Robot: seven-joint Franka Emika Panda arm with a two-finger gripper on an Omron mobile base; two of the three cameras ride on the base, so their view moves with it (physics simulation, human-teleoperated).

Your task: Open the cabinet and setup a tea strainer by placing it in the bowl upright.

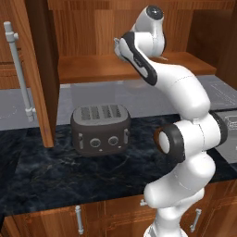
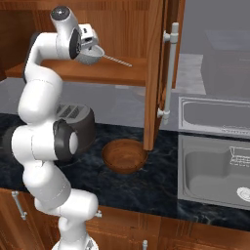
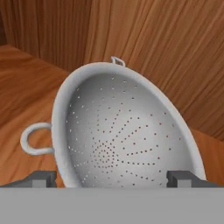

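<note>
Upper left of the right base view: the gripper (image 2: 88, 46) sat open at the tea strainer (image 2: 93, 54) above the cabinet (image 2: 155, 73) shelf; a level carry down to the bowl (image 2: 124, 155) seemed wise.

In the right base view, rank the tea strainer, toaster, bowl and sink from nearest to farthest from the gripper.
1. The tea strainer, right at the gripper, up in the open cabinet.
2. The toaster, on the counter below, behind the arm.
3. The bowl, lower and to the right on the counter.
4. The sink, far right.
</note>
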